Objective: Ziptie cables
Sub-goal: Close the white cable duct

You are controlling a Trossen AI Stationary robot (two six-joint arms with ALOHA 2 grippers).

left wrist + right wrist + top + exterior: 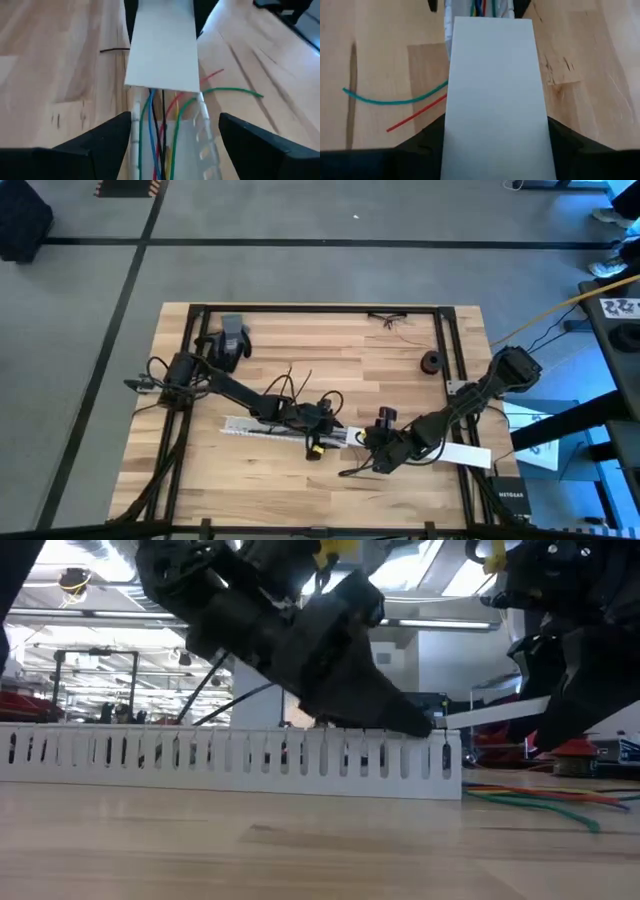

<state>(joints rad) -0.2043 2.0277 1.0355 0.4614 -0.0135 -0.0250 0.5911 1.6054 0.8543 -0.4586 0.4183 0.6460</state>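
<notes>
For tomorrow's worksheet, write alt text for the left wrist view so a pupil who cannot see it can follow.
A flat white cover strip lies partly over a white slotted channel holding blue, red, green, black and yellow wires. The left gripper straddles the channel, fingers apart, on a wooden table.

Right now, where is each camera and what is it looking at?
High: above, looking down on table, both arms.
Low: table height, sideways at white slotted duct; arms above.
Left wrist: along duct's coloured wires; left gripper straddles them.
Right wrist: over white cover; right gripper holds it.
Both wrist views share cover and wires.
</notes>
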